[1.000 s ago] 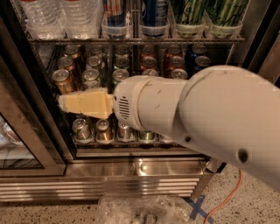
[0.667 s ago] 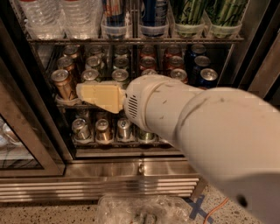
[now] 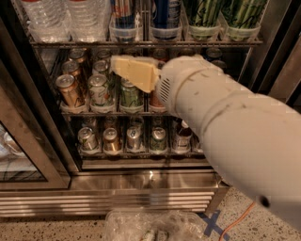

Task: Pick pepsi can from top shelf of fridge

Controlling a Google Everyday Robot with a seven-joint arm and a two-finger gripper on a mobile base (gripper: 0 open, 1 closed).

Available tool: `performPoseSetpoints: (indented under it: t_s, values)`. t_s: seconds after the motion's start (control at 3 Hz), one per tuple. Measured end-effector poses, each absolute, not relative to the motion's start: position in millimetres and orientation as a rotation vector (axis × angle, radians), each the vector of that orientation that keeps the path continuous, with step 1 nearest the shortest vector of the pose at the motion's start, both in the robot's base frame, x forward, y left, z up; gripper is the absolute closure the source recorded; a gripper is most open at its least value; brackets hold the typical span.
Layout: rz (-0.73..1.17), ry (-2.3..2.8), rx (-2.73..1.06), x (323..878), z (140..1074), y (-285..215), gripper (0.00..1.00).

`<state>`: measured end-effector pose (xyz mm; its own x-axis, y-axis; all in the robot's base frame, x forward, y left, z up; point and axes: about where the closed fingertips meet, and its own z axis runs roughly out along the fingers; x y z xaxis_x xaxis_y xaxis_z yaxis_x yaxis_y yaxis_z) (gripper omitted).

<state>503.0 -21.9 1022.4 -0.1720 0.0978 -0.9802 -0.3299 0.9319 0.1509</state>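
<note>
The fridge [image 3: 141, 181] stands open with its dark interior facing me. Its top shelf [image 3: 141, 43] is a silver wire rack holding water bottles [image 3: 66, 16], tall blue cans and green cans [image 3: 221, 14] in clear plastic holders. A dark blue can, which I take to be the pepsi can [image 3: 162, 13], stands in the middle of that shelf, its top cut off by the frame edge. My gripper [image 3: 123, 67], yellowish on the end of a thick white arm [image 3: 221, 122], hovers just below the top shelf, in front of the middle rack and lower left of the blue can.
Two lower racks hold rows of short soda cans [image 3: 70, 89]. The glass door [image 3: 19, 155] at the left is closed. A slatted steel base [image 3: 103, 202] runs along the bottom. A clear plastic bag [image 3: 150, 226], blue tape cross [image 3: 214, 223] and orange cable [image 3: 235, 226] lie on the floor.
My gripper has risen and moved right, from in front of the lower cans at the left to just under the top shelf. The cans have not moved.
</note>
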Motion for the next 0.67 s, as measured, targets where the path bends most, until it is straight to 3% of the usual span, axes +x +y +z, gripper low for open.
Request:
performPoseSetpoints:
  t_s: [0.67]
  values:
    - [0.373, 1.703, -0.195, 503.9, 1016.4, -16.7, 0.00]
